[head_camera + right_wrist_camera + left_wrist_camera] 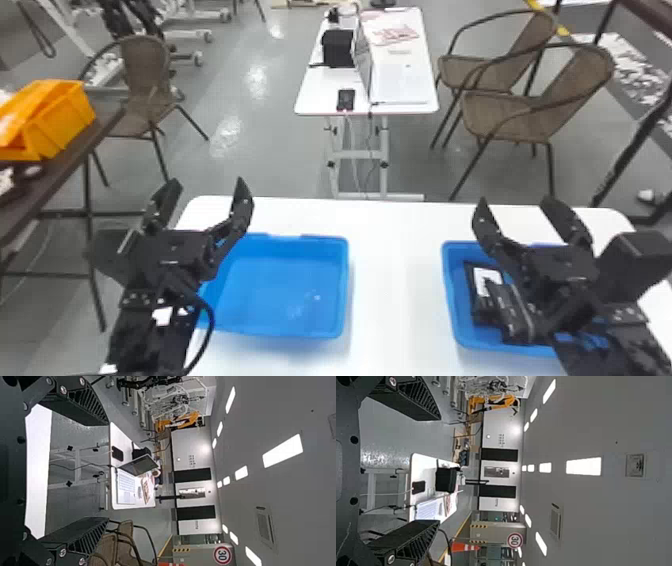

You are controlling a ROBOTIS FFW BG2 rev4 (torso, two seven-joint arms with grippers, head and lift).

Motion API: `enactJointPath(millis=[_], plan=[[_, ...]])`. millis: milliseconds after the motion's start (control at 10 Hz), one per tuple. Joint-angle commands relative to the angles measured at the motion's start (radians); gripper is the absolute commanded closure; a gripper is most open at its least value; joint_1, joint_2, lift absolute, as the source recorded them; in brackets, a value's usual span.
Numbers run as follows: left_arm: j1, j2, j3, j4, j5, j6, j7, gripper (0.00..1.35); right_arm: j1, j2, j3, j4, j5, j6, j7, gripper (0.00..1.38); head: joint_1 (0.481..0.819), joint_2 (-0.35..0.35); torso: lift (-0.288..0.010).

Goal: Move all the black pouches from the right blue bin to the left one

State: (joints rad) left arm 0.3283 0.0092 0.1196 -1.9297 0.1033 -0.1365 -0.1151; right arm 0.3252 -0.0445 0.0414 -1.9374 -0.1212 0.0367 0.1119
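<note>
- Left end effector (207, 189): released, fingers standing wide apart with a bare gap between them; it hangs above the near-left part of the scene, covering some of the left blue bin's left side in the head view.
- Right end effector (515, 204): released too, fingers well spread, held over the right blue bin and hiding much of its right portion.
- Black pouches (515, 312): in the right blue bin (450, 285), lying close together toward its left side; one has a white patch on its face. Full count cannot be told, the right arm being in front.
- Left blue bin (280, 290): on the white tabletop (395, 280), well apart from the right one, its blue floor exposed.
- Far centre: a smaller white table (305, 95) with an open laptop (400, 82), a phone (345, 99) near its front edge and a black box-like item (337, 48).
- Far right: two brown chairs (525, 117). Far left: another brown chair (145, 65).
- Left edge: orange containers (60, 120) on a dark table (55, 182).
- Left wrist view, farther back: an orange-and-white cone (462, 547).
</note>
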Motion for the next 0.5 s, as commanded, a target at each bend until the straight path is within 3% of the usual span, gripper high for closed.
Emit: enactJointPath(millis=[0, 400], plan=[[0.0, 0.0, 0.0, 0.0, -0.001, -0.003, 0.0, 0.1, 0.0, 0.0, 0.0, 0.0, 0.0, 0.0, 0.0, 0.17, 0.695, 0.1, 0.0], [0.002, 0.002, 0.002, 0.0, 0.003, -0.003, 0.0, 0.1, 0.012, 0.0, -0.021, 0.051, -0.02, 0.002, -0.001, 0.17, 0.695, 0.097, 0.0]])
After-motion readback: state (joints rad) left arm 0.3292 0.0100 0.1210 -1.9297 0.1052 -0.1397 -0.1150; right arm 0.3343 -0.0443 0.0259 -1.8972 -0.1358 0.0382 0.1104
